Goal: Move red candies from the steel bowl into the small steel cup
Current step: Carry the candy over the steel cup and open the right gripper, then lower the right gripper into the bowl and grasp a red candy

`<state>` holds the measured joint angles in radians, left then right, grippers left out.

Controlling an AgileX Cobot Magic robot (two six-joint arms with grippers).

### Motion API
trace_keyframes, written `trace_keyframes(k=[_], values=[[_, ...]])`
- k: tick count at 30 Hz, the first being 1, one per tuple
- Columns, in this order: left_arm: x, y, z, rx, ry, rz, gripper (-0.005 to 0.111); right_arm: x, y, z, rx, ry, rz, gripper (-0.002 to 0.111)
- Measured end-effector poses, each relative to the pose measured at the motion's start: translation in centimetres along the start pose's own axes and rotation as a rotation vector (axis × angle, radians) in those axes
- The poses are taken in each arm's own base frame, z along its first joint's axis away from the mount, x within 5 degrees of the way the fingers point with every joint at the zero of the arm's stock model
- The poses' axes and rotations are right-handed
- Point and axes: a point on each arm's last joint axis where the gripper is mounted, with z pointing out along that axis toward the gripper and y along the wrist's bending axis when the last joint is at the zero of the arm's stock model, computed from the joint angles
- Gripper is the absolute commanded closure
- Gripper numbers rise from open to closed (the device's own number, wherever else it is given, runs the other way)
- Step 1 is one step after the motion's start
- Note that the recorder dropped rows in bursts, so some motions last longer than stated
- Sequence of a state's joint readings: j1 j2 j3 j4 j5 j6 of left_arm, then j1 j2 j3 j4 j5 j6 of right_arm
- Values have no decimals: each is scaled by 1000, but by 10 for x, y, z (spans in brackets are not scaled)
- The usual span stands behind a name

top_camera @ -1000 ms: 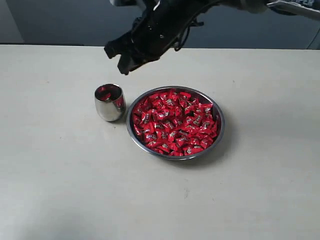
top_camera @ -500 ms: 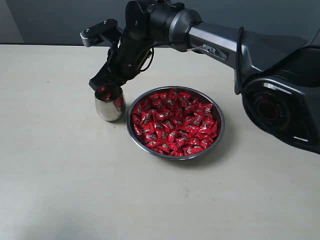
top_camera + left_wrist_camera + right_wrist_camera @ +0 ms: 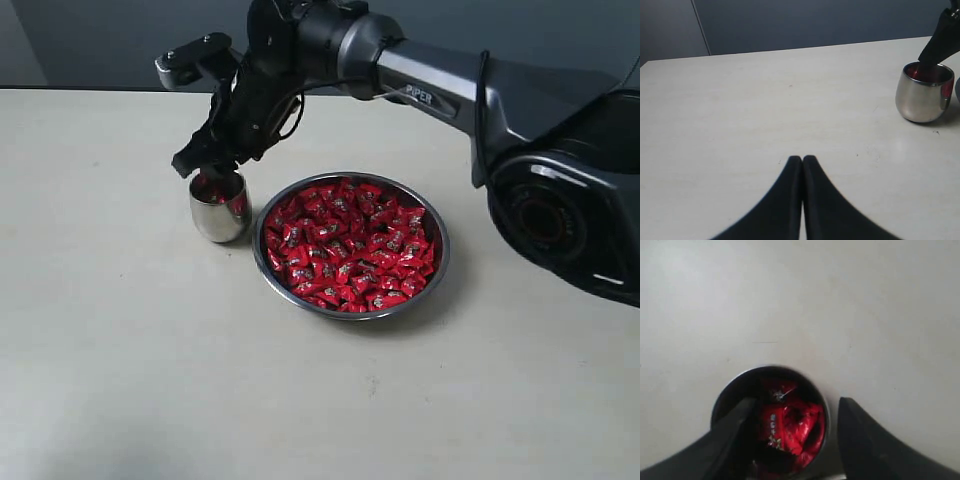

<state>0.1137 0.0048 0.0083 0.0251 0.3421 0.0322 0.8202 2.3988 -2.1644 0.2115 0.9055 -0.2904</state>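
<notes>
Right gripper point(image 3: 212, 171) right above cup point(image 3: 220, 208), on dark arm point(image 3: 440, 85) reaching across from right side of table point(image 3: 120, 380); fingers about half open, about as wide as cup mouth, nothing pinched between; from right wrist camera, one finger point(image 3: 732, 432) over cup rim, other point(image 3: 867, 442) just outside rim; touching rim or not, cannot tell.

Candies point(image 3: 350, 245) mostly heaped in bowl point(image 3: 345, 316), filling it nearly to rim; red shiny wrappers, small dark-and-white marks; a few more down inside cup, red visible through mouth from all three cameras, level below rim.

Cup upright on table, just beside bowl on its left in outside camera, narrow gap between, not clearly touching; both around middle of table, somewhat nearer far edge than near edge; bowl reflected red on cup wall.

Left gripper point(image 3: 802, 159) pressed fully together, tips meeting, nothing held; pointed over bare table towards far edge, well apart from cup; cup off to one side in that camera with dark tip of right gripper above it; left gripper out of sight in outside camera; hovering above table.
</notes>
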Motion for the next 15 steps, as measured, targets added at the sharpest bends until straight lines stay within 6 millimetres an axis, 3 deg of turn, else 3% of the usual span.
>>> trace_keyframes(k=[7,10,15], values=[[0,0,0,0,0,0,106,-6,2,-63,36,65,-12,60],[0,0,0,0,0,0,106,-3,-8,-87,61,103,22,60],[0,0,0,0,0,0,106,8,-30,-109,81,131,94,60]])
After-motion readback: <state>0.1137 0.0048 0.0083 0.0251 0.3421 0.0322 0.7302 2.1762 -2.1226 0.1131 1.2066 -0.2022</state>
